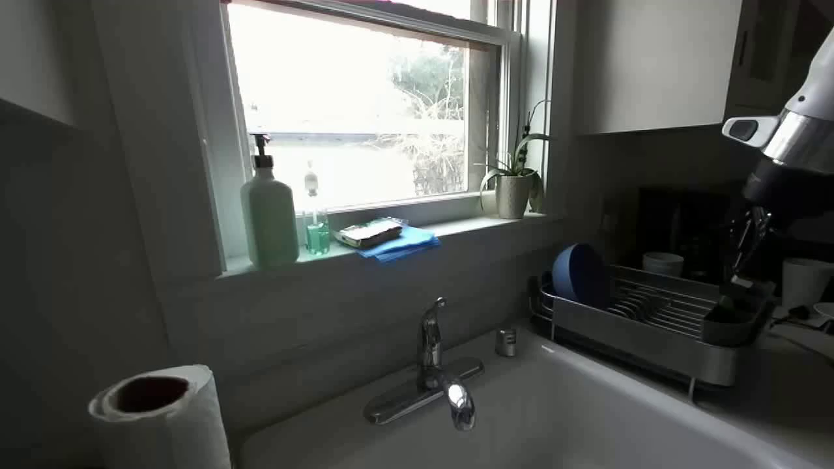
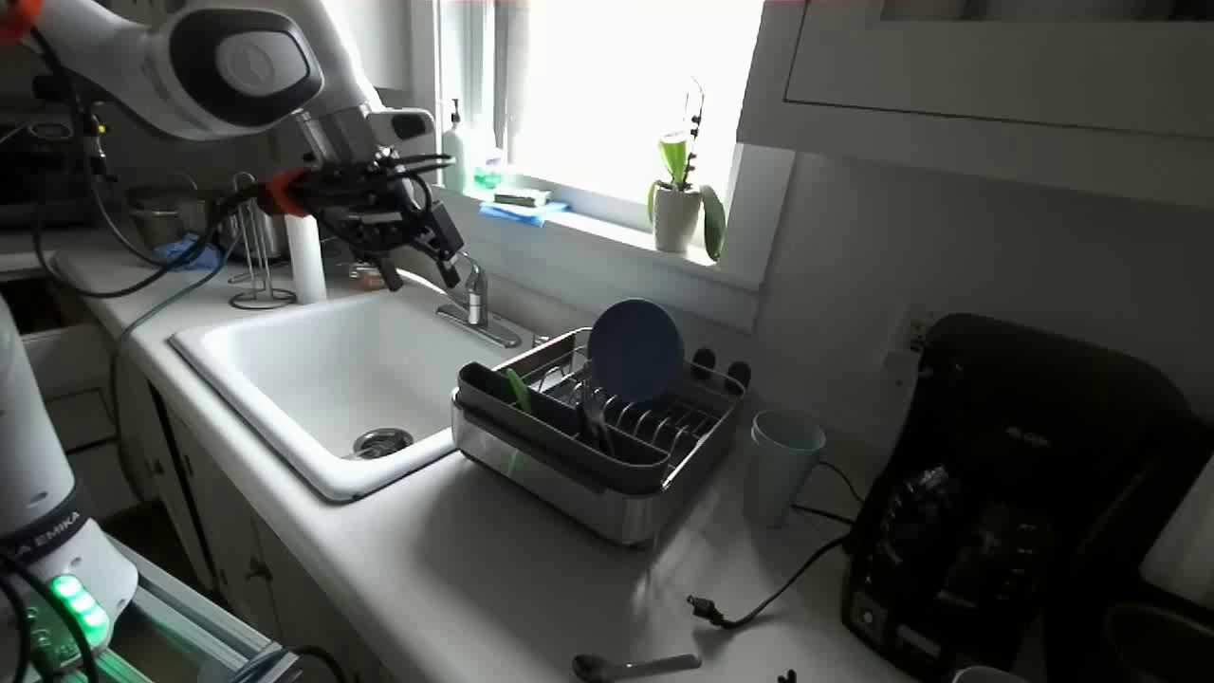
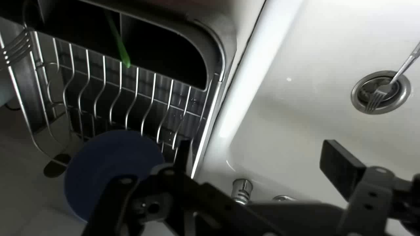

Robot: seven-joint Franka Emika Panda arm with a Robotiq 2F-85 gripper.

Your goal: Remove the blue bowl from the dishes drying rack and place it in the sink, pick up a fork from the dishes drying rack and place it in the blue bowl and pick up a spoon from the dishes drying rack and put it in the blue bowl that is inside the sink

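Observation:
The blue bowl [image 1: 580, 277] stands on its edge in the dishes drying rack [image 1: 642, 329]. The bowl [image 2: 635, 351] and rack [image 2: 560, 474] also show in an exterior view. My gripper [image 2: 420, 275] is open and empty, above the sink [image 2: 313, 379] near the faucet. In the wrist view the fingers [image 3: 262, 157] are wide apart; the bowl [image 3: 111, 167] is partly behind the left finger. A fork [image 3: 390, 83] lies in the sink with its tines over the drain. Another fork [image 3: 18, 49] stands in the rack's utensil holder. I cannot make out a spoon in the rack.
A green-handled utensil [image 2: 519, 389] leans in the utensil holder. The chrome faucet [image 1: 430, 365] rises at the sink's back edge. A spoon-like utensil [image 2: 635, 667] lies on the counter. A cup [image 2: 785, 465], a cord and a black coffee maker [image 2: 1005, 493] stand beyond the rack.

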